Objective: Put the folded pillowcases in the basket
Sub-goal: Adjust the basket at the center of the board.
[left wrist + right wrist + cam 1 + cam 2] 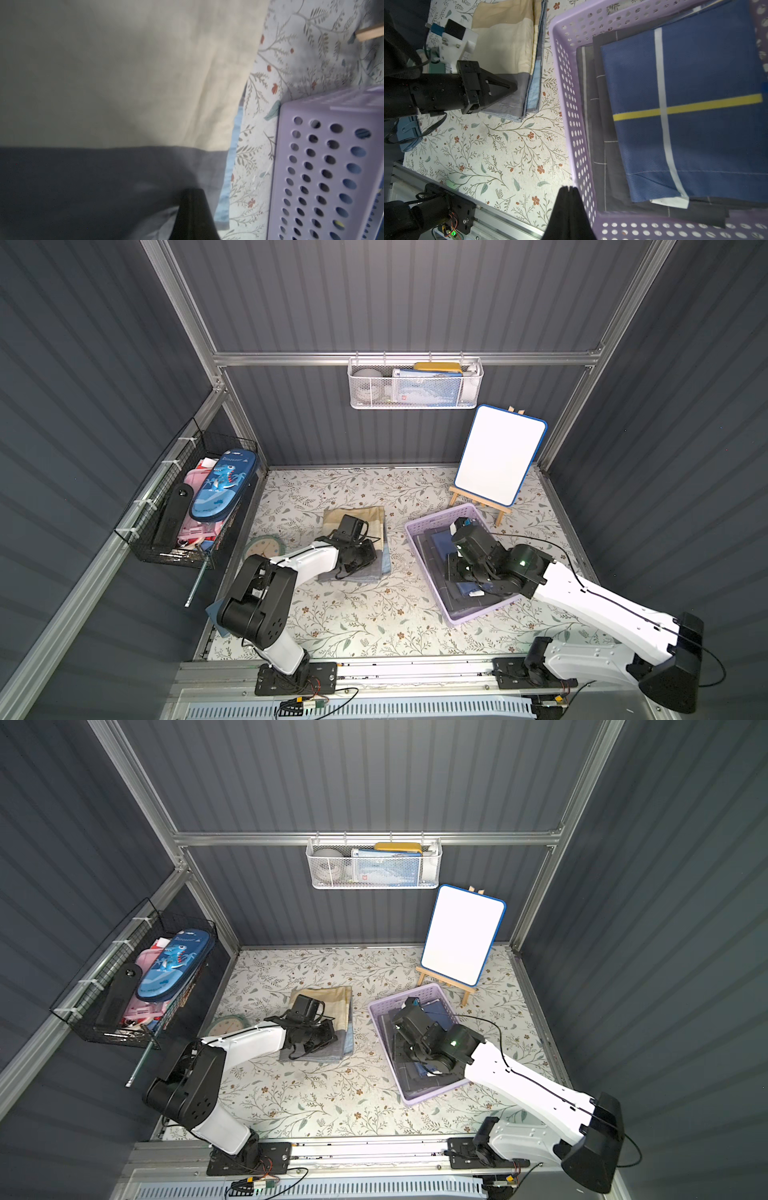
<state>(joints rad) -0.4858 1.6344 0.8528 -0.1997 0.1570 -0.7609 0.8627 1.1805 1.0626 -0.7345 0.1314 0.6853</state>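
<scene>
Centrally, bare tabletop (508, 145) between pillowcase (508, 52), basket (571, 104)

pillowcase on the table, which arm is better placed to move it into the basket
Left. The left tool is shut right at the pillowcase's grey edge. The right tool is shut by the basket's rim, apart from the pillowcase.

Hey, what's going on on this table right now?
The left gripper is shut, tip down on the beige-and-grey pillowcase, which lies on the table beside the basket; whether it has pinched cloth is unclear. The right gripper is shut at the basket's rim. A blue cloth lies inside on a dark one.
</scene>
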